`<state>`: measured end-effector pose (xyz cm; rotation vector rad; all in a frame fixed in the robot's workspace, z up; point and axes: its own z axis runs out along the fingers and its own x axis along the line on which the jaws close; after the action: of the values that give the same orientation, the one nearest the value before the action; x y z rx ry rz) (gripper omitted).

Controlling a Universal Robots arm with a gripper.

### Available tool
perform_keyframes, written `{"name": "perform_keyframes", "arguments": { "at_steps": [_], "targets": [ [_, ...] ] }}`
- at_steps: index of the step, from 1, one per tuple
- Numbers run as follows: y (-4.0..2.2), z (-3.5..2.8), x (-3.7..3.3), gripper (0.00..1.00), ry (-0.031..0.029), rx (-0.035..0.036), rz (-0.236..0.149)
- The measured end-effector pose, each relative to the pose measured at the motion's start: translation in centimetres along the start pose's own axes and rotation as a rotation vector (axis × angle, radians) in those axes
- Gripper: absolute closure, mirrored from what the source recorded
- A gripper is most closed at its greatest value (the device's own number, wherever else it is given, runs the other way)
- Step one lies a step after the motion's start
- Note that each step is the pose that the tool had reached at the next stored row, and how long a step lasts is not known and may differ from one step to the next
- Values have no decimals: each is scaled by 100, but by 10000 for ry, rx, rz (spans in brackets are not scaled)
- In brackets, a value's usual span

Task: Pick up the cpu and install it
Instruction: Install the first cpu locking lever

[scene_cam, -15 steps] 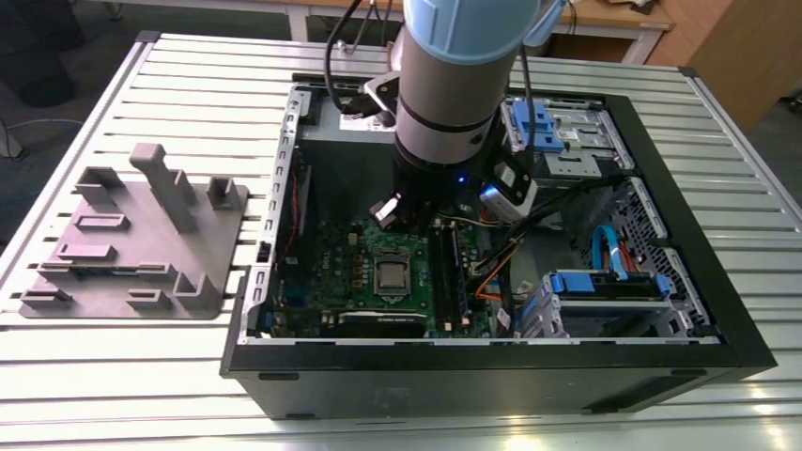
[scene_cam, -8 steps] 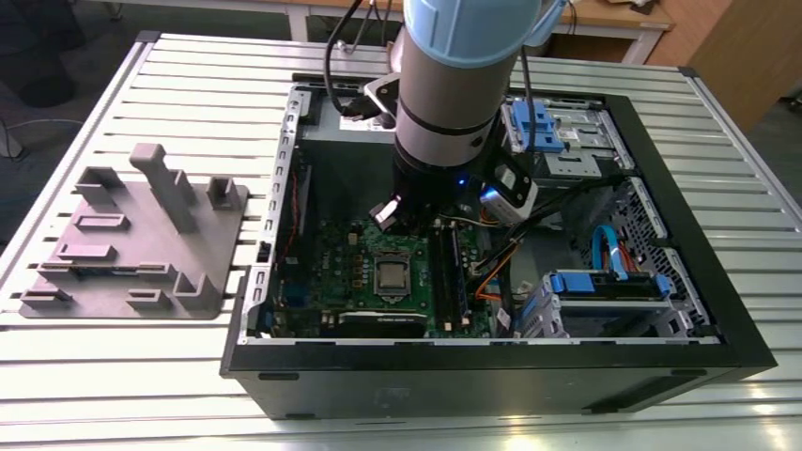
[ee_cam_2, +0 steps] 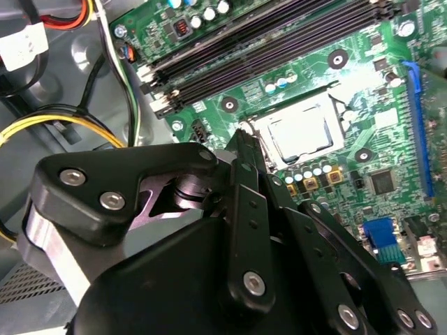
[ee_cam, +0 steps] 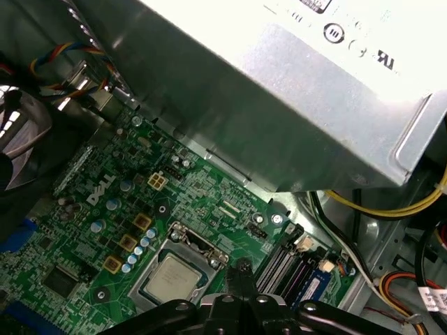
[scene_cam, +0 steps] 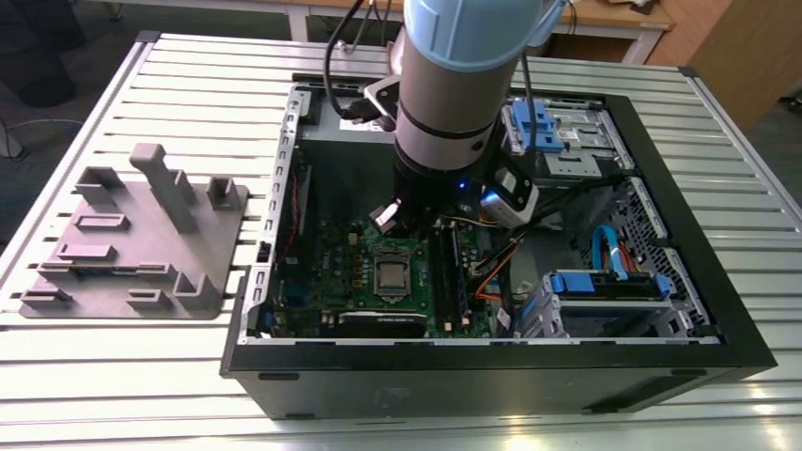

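- cpu sits flat in the motherboard socket, inside the open PC case; also seen in both wrist views
- gripper hangs just above, beside the socket edge; fingers look pressed together, holding nothing
- cpu seated, so likely already placed

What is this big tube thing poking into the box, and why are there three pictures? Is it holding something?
The tube is a robot arm reaching into an open computer case on a metal table. One picture is from a camera standing outside; the other two come from cameras riding near the arm's wrist. The black jointed part is its gripper, and its fingers look closed together with nothing between them. The green board is the computer's main board. The silvery square on it is the cpu, lying in its socket just beside the gripper's tip. A grey plastic holder sits next to the case.
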<state>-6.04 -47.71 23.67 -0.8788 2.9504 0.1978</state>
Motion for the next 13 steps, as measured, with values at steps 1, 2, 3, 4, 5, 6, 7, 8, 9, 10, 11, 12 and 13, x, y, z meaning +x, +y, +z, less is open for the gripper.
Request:
{"name": "perform_keyframes", "arguments": {
  "at_steps": [1,2,3,4,5,6,7,8,9,10,11,12,13],
  "targets": [
    [-15,1,10,89,0,-1,3],
    [-32,2,21,89,-1,-2,7],
    [-44,3,29,89,0,-2,10],
    [-46,4,31,89,-2,-2,12],
    [-46,4,31,89,-1,-1,12],
    [-47,4,31,89,1,-1,12],
    [-47,4,32,89,0,-1,12],
    [-48,5,32,89,0,-1,11],
    [-55,9,36,89,0,-1,11],
    [-67,19,44,89,2,0,10],
    [-80,35,53,89,1,-1,11],
    [-93,50,63,89,2,0,11],
    [-108,67,74,89,1,-1,11]
  ]
}}
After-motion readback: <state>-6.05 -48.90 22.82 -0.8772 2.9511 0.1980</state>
